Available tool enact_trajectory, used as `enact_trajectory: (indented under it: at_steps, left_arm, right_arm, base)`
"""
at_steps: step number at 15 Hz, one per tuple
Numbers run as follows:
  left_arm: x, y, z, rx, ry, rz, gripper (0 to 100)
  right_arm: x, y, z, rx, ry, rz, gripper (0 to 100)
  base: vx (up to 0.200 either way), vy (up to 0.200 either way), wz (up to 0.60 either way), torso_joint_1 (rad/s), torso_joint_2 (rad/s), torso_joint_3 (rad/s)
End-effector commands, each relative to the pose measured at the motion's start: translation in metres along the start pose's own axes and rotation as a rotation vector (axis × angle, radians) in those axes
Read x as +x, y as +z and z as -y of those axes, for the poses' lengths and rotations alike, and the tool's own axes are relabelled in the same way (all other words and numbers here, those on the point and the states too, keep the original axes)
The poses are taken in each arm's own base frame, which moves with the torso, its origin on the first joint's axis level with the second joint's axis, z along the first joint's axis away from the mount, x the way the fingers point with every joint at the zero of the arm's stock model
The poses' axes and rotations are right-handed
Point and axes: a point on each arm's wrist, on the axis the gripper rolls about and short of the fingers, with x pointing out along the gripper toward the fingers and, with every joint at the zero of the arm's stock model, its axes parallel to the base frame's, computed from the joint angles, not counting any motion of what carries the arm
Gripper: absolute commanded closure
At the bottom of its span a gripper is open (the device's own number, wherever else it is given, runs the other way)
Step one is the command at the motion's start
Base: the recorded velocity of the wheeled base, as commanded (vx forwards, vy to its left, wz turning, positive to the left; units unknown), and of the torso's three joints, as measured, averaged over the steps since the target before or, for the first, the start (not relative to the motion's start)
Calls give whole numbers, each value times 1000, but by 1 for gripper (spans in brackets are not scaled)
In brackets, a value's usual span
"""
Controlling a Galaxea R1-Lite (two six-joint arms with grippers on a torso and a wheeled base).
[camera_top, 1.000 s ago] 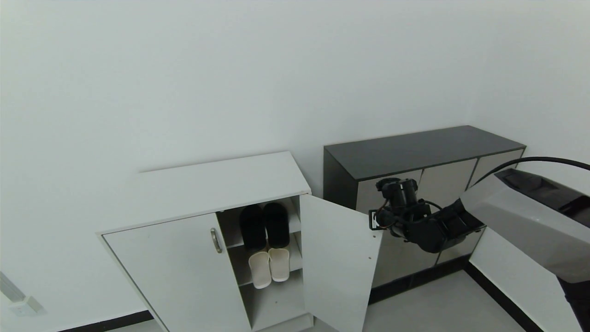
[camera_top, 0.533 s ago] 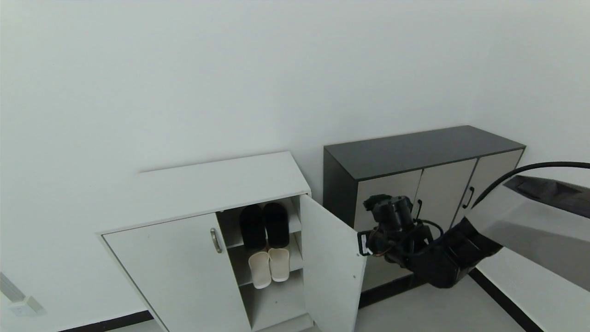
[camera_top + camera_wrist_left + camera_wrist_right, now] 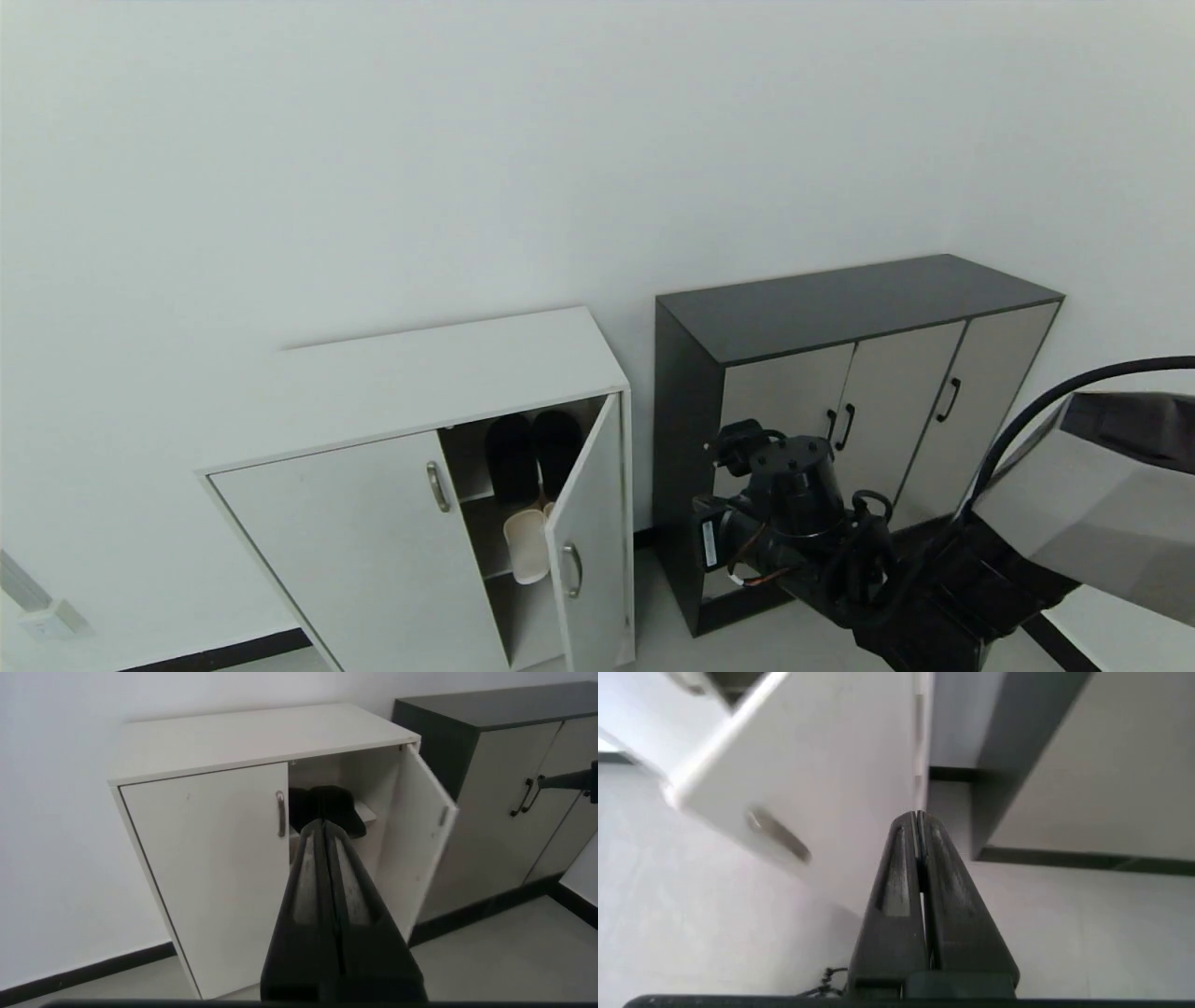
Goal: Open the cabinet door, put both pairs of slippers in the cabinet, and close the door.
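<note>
Cabinet door swinging shut

The right hand [image 3: 920, 817], fingers pressed together and empty, is following just beside the door [image 3: 588, 532], which is swinging from wide open towards closed. Behind it, the black slippers [image 3: 512, 457] and white slippers [image 3: 525, 546] are sitting inside the cabinet [image 3: 439, 373], so probably only closing is remaining.

1. Plain white back wall [image 3: 467, 140], bare and evenly lit, no hard shadows on it.
2. Over on the right it meets a second white wall [image 3: 1092, 168] at a corner.
3. In that corner, a low dark sideboard [image 3: 840, 303] stands against the back wall, its top matt black.
4. Its front carries three grey doors [image 3: 896, 411], all shut, with slim black handles [image 3: 949, 399].
5. Down low, a black baseboard [image 3: 224, 651] runs along the foot of the wall.
6. Pale grey floor [image 3: 523, 952], smooth.
7. Far left, low on the wall, a small white fitting [image 3: 42, 611].
</note>
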Motion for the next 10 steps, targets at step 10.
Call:
enact_trajectory:
  at_steps: [10]
  left_arm:
    - [0, 0, 0, 0, 1, -1, 100]
  right_arm:
    - [-10, -1, -9, -18, 33, -3, 100]
  base:
    - [0, 0, 300, 2, 1, 2]
